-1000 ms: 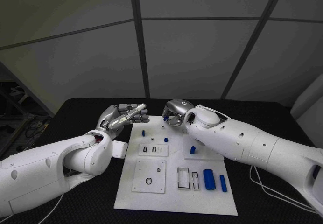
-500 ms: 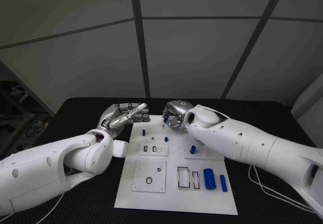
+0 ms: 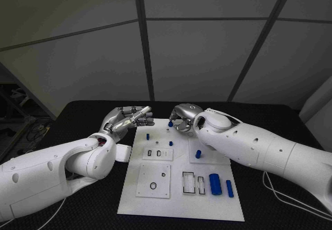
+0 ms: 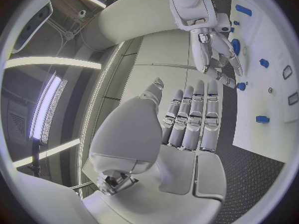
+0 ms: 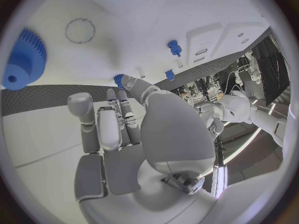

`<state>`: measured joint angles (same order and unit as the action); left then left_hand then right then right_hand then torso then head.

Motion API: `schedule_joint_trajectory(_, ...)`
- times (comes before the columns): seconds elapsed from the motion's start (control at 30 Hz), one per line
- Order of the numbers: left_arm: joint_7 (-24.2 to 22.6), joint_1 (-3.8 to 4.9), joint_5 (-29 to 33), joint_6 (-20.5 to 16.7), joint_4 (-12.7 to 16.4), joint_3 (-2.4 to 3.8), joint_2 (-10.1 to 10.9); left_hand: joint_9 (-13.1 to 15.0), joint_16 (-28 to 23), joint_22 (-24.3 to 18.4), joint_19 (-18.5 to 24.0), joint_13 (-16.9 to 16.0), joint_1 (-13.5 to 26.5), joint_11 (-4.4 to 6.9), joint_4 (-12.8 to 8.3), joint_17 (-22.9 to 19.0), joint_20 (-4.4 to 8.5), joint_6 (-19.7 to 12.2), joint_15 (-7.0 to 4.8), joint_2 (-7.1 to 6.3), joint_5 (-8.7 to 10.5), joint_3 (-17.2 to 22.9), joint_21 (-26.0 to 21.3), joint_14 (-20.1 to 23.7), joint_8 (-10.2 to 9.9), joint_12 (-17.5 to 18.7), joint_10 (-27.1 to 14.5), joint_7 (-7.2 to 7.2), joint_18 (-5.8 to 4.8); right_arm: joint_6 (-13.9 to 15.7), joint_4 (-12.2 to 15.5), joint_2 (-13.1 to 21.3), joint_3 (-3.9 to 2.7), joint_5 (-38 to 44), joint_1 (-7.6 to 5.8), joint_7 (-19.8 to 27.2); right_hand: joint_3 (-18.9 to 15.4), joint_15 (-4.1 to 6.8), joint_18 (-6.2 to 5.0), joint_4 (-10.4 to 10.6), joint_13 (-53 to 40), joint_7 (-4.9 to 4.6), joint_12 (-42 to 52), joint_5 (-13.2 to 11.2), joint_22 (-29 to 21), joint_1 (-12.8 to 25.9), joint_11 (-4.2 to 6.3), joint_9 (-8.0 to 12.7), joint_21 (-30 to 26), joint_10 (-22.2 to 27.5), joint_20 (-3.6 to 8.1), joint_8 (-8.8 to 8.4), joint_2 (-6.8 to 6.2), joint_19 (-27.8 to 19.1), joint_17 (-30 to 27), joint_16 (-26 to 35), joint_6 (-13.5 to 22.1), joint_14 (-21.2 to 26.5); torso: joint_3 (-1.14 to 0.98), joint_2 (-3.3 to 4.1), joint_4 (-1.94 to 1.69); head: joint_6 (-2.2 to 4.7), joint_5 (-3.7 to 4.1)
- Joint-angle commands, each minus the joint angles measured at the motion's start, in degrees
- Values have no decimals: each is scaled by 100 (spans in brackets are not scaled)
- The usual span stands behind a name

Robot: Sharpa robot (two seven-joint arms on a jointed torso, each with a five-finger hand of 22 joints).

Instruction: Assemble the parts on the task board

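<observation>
Head view. Board (image 3: 181, 191): white, mid-desk (image 3: 83, 112). My left hand (image 3: 128, 120) hovers at the board's far left corner, fingers straight and together, grasping nothing. My right hand (image 3: 181, 119) sits at the far edge, fingers curled down onto a small blue peg (image 3: 170, 123); the peg stands on the board, the fingers opening off it. Against a second ago, the right arm has shifted slightly toward my right, but the peg has stayed in place; the left hand has barely moved. Other parts unchanged: upright peg (image 3: 147, 136), small stud (image 3: 171, 143), peg on the right-hand plate (image 3: 198, 154), two cylinders (image 3: 215, 184) lying near the near edge.

Left wrist view. My left fingers (image 4: 192, 119) extended side by side, released, nothing in them. Beyond them the right hand (image 4: 215, 52) hangs over the board (image 4: 261, 94), fingertips at a blue peg (image 4: 241, 86).

Right wrist view. My right fingers (image 5: 118, 117) bent forward, tips meeting a blue peg (image 5: 118, 78) at the board (image 5: 143, 30). A blue gear (image 5: 25, 57) lies on the board well apart.

Judgement: the small shift and opening fingers suggest release of the peg; it already stands in its place, though whether it is fully down in its hole I cannot tell.
</observation>
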<state>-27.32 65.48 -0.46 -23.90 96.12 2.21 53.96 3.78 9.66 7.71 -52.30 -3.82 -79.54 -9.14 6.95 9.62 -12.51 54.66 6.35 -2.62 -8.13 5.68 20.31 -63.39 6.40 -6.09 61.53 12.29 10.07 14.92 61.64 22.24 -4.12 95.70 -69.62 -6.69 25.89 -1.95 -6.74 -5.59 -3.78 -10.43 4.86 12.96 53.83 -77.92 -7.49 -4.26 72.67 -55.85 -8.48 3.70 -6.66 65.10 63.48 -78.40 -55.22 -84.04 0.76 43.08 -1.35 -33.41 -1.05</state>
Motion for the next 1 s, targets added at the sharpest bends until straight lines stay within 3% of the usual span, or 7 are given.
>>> schedule_joint_trajectory(0.03, -7, 10, -43, 101, -13, 5, 19, -9, -36, -5, -9, 8, -2, -23, -34, 9, -37, -8, 29, 41, 34, -9, -39, 1, -28, 39, -4, 33, 38, 597, 368, 308, -6, -240, -11, 6, -73, -31, -61, 17, -15, 20, 77, 30, 20, 65, 25, -16, -25, -113, 11, 29, -15, 27, -4, 17, -8, -79, -10, -24, 43, 18, -12)
schedule_joint_trajectory(0.27, 3, 10, -43, 122, -92, 4, 40, -9, -42, -8, -8, 8, 0, -25, -36, 10, -38, -11, 30, 42, 36, -12, -42, 2, -34, 46, -8, 34, 38, 702, 1038, 1097, -93, -897, -29, -62, -268, 6, -58, 155, -38, 36, 283, 72, 2, 239, 81, -20, -56, -415, 37, 11, -82, 61, 2, 12, 19, -90, -21, -51, 98, 44, -11)
schedule_joint_trajectory(0.53, 21, 9, -43, 160, -180, 3, 20, -9, -46, -9, -7, 8, -1, -25, -38, 11, -39, -11, 31, 43, 37, -12, -43, 3, -36, 48, -8, 32, 38, -62, 1183, 1681, -209, -1317, -98, -373, -661, 158, 18, 306, -402, 61, 1006, 196, 364, 352, 274, -9, 118, -1586, 158, 14, -263, 379, 295, -143, 193, -172, -42, -75, 155, 74, -12)
schedule_joint_trajectory(0.67, 27, 7, -43, 176, -213, 2, -4, -9, -46, -9, -7, 8, -1, -25, -38, 11, -39, -11, 31, 43, 37, -12, -43, 3, -36, 48, -8, 32, 38, -420, 1162, 1770, -221, -1365, -113, -507, -1171, 227, 66, 476, -942, 115, 1655, 310, 556, 281, 341, -28, 209, -1663, 246, 76, -317, 563, 549, -277, 362, -229, -54, -77, 172, 73, -12)
schedule_joint_trajectory(0.77, 32, 6, -43, 194, -239, 2, -37, -9, -46, -9, -7, 8, -1, -25, -38, 11, -39, -11, 31, 43, 37, -12, -43, 3, -36, 48, -8, 32, 38, -646, 1096, 1751, -225, -1384, -118, -573, -1733, 228, 122, 744, -1983, 129, 2852, 480, 828, 88, 359, -79, 348, -1309, 257, 205, -262, 770, 1046, -525, 503, -314, -54, -71, 152, 74, 6)
schedule_joint_trajectory(0.8, 35, 5, -43, 199, -244, 2, -44, -9, -46, -9, -7, 8, -1, -25, -38, 11, -39, -11, 31, 43, 37, -12, -43, 3, -36, 48, -8, 32, 38, -690, 1072, 1732, -226, -1388, -119, -581, -1904, 255, 143, 933, -2640, 97, 3530, 537, 873, -104, 329, -118, 369, -785, 217, 313, -124, 800, 1139, -578, 572, -319, -49, -69, 147, 72, 8)
schedule_joint_trajectory(1.0, 48, 2, -43, 211, -272, 1, -68, -9, -46, -9, -7, 8, -1, -25, -38, 11, -39, -11, 31, 43, 37, -12, -43, 3, -36, 48, -8, 32, 38, -912, 915, 1571, -227, -1413, -120, -596, -2234, 137, 172, 1426, -4776, 47, 5550, 531, 1124, -286, 265, -188, 503, -1084, 181, 553, -161, 947, 1575, -770, 783, -390, -50, -53, 140, 47, 10)
